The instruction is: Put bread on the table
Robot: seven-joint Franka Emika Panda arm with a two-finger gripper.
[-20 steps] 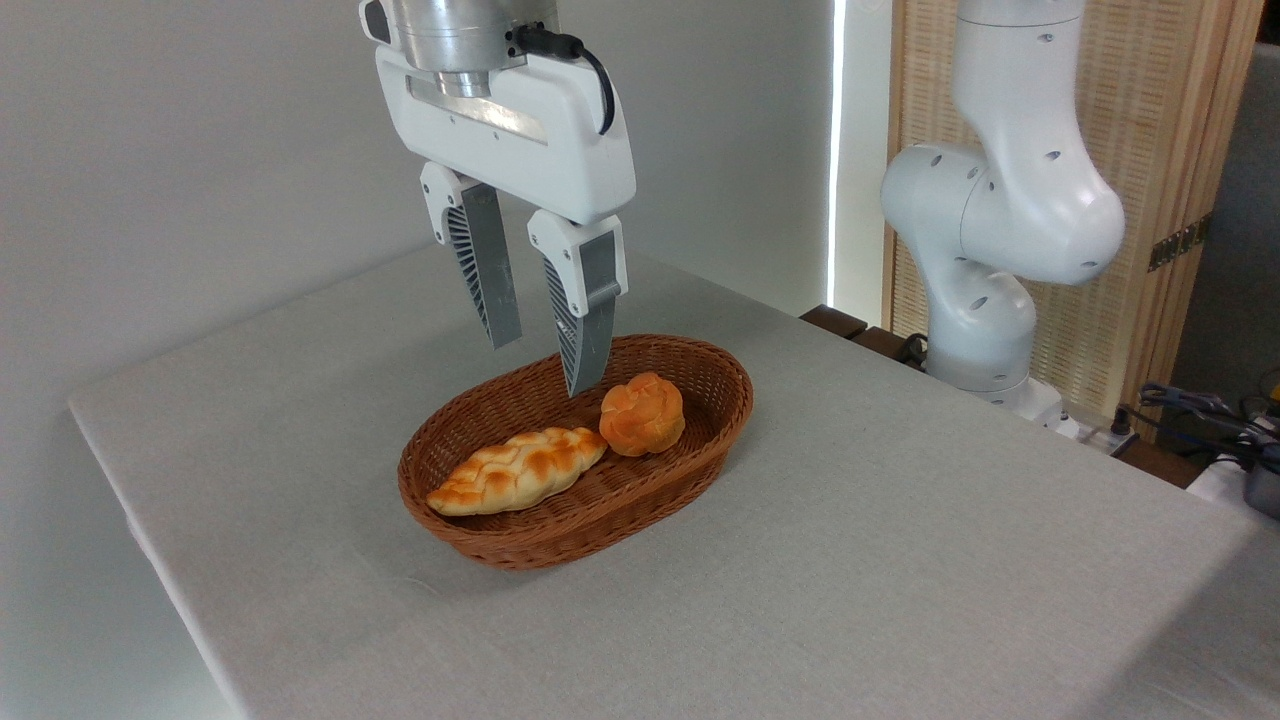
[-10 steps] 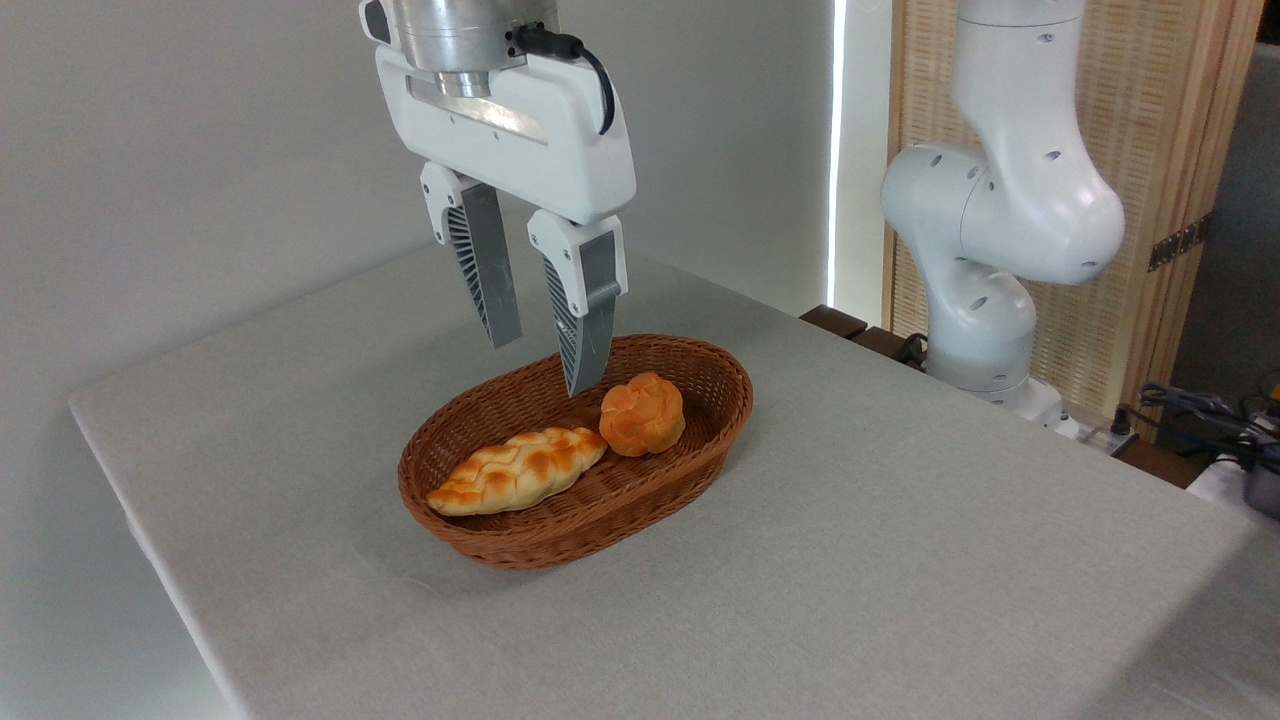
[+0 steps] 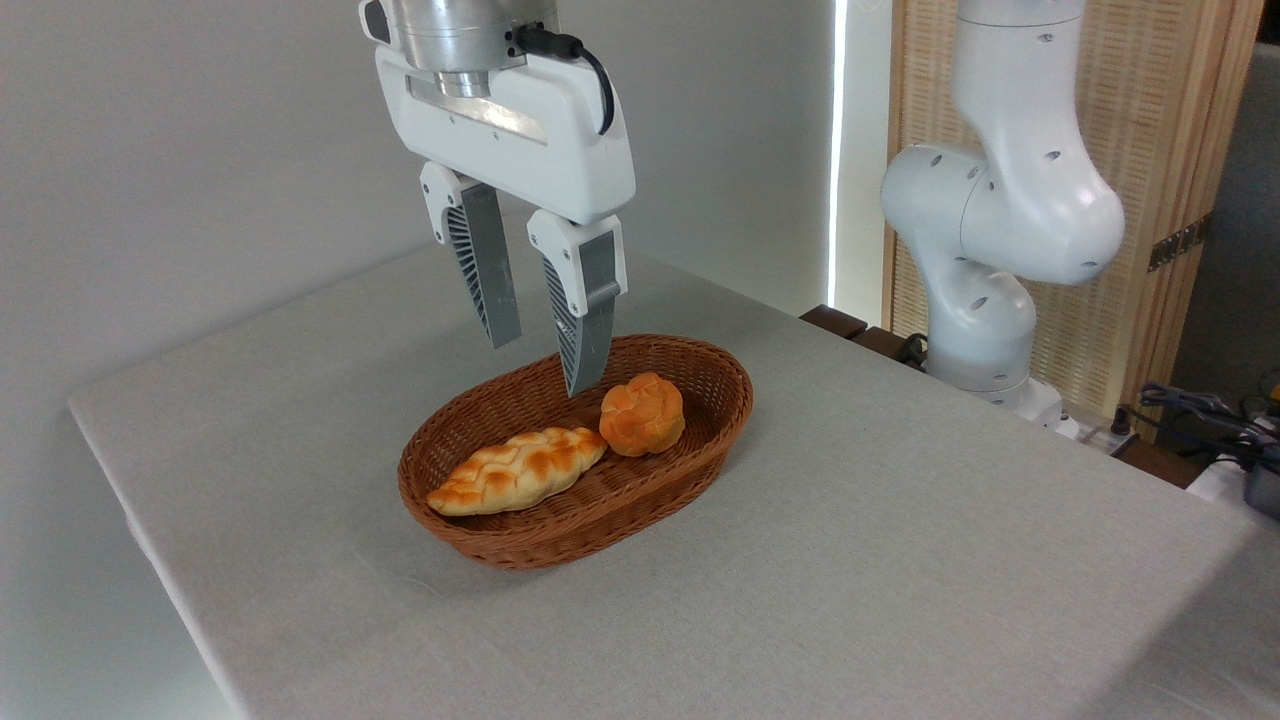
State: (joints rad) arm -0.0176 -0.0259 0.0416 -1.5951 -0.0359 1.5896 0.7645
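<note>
The bread (image 3: 642, 413), a small round orange-golden bun with a knotted top, lies at the right end of a brown oval wicker basket (image 3: 700, 470) on the light-grey table (image 3: 900, 560). My gripper (image 3: 542, 367) hangs above the basket's rear rim, up and to the left of the bun. Its two grey ribbed fingers (image 3: 583, 330) are apart with nothing between them, so it is open. Neither finger touches the bun.
A longer pale-golden braided loaf (image 3: 518, 470) lies in the basket's left half. The robot's white base (image 3: 985, 250) stands beyond the table's right rear edge, with cables (image 3: 1200, 415) at the far right. A grey wall runs behind the table.
</note>
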